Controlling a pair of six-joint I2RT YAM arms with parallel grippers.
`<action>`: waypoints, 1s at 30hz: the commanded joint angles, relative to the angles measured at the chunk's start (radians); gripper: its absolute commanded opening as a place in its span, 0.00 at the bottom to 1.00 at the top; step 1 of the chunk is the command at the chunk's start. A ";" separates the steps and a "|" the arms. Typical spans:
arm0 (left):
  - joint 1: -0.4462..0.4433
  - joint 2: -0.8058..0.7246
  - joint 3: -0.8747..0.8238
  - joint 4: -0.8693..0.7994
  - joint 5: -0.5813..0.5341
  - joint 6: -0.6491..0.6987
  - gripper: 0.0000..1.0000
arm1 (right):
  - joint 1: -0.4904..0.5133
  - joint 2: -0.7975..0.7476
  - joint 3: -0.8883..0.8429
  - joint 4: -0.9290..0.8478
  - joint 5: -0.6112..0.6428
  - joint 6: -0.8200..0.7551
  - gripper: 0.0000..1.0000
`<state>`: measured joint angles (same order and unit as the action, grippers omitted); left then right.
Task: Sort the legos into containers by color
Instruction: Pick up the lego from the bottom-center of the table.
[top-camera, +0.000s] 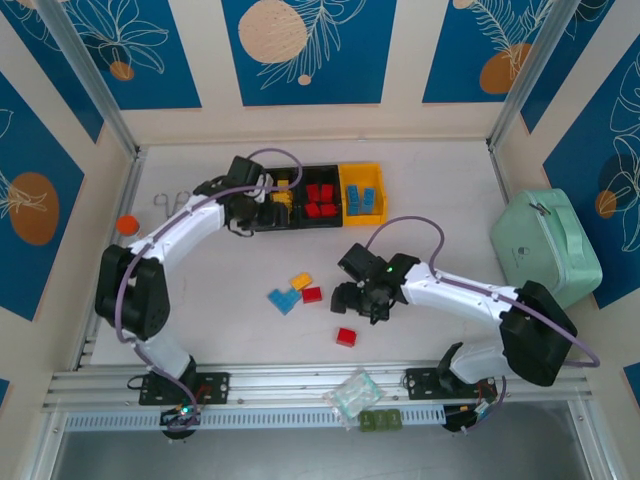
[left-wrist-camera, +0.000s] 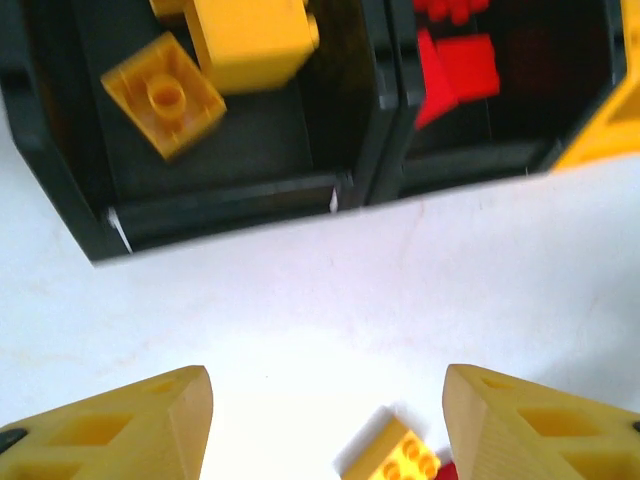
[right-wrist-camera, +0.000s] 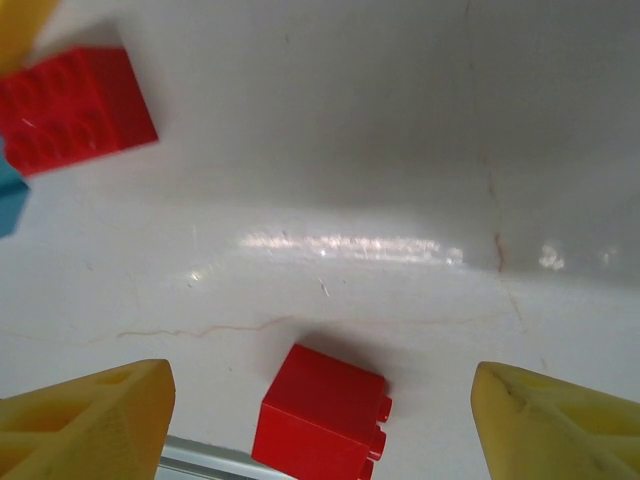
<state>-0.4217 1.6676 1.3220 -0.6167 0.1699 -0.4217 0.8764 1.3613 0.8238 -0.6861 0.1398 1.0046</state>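
Left gripper (left-wrist-camera: 328, 395) spread, empty, near black bin (left-wrist-camera: 230, 205) — right gripper (right-wrist-camera: 322, 388) wide, red lego (right-wrist-camera: 318, 420) between fingers, apparently untouched.

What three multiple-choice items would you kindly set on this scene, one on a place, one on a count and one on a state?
1. Where do the sorted blue legos lie?
A) the left black bin
B) the yellow bin
C) the mint-green case

2. How many red legos lie loose in plain sight on the table?
A) none
B) five
C) two

3. How does the right claw stand?
A) open and empty
B) shut on a blue lego
C) shut on the clear bag

Answers:
1 B: the top view shows the blue bricks inside the yellow bin.
2 C: one lies mid-table and the other lies nearer the arms.
3 A: its fingers stand wide apart, with a red lego between them, untouched.
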 joint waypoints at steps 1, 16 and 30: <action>-0.024 -0.089 -0.086 0.029 0.080 -0.017 0.62 | 0.038 0.037 0.020 -0.044 -0.045 0.044 0.78; -0.082 -0.334 -0.476 0.089 0.151 -0.132 0.63 | 0.092 0.211 0.052 -0.037 -0.133 0.011 0.64; -0.133 -0.351 -0.520 0.125 0.128 -0.193 0.63 | 0.036 0.146 0.147 -0.099 -0.020 -0.066 0.37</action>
<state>-0.5362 1.3426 0.8158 -0.5053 0.2958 -0.5949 0.9363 1.5417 0.9203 -0.7387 0.0822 0.9798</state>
